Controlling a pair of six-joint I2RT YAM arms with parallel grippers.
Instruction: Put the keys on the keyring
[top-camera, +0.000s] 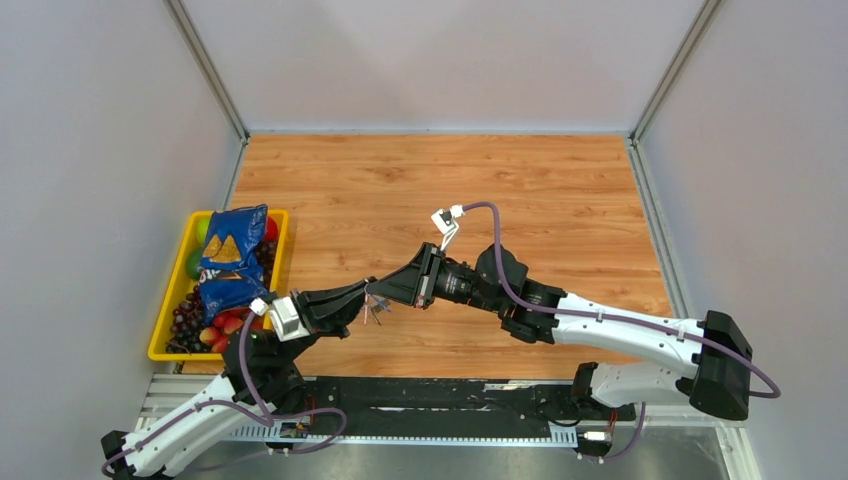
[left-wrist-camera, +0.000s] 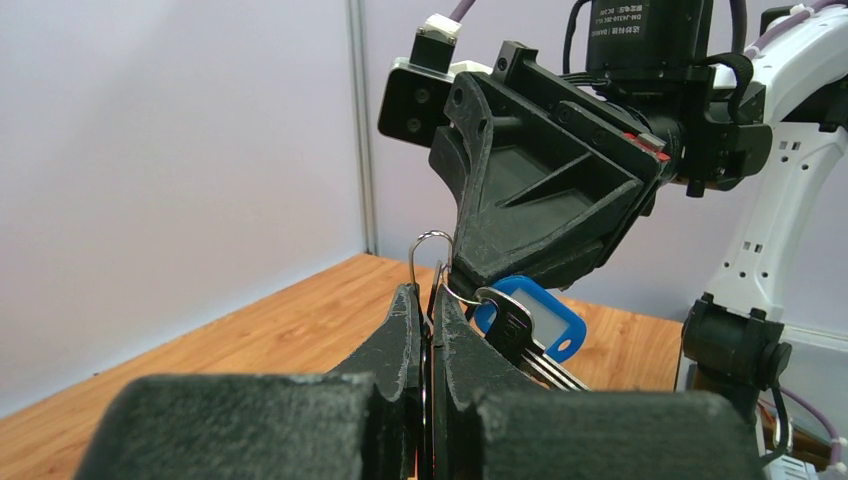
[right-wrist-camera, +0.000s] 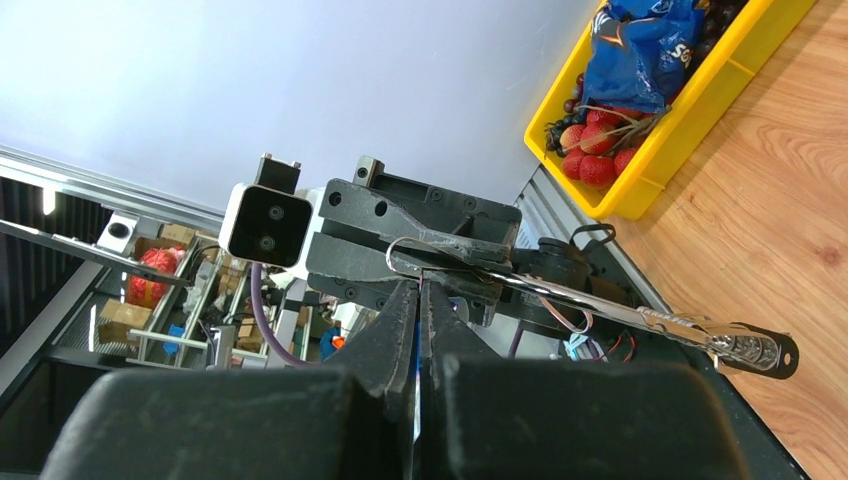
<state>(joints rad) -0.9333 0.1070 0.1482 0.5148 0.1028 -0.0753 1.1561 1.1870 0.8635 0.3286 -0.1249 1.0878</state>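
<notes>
Keyring (left-wrist-camera: 430, 234): clamped in left tool (left-wrist-camera: 425, 298), right tool (left-wrist-camera: 458, 278) pinched shut at its wire, keys and blue tag (left-wrist-camera: 535, 322) dangling beside that tip; you work the wire open slowly, both grips firm.

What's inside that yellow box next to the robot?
The yellow box holds a blue chip bag lying on top, dark grapes, red strawberries and a green fruit. Whatever lies under the bag is hidden.

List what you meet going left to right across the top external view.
yellow tray → left gripper → right gripper → right arm's black elbow. The keyring, where both grippers meet, is left out.
</notes>
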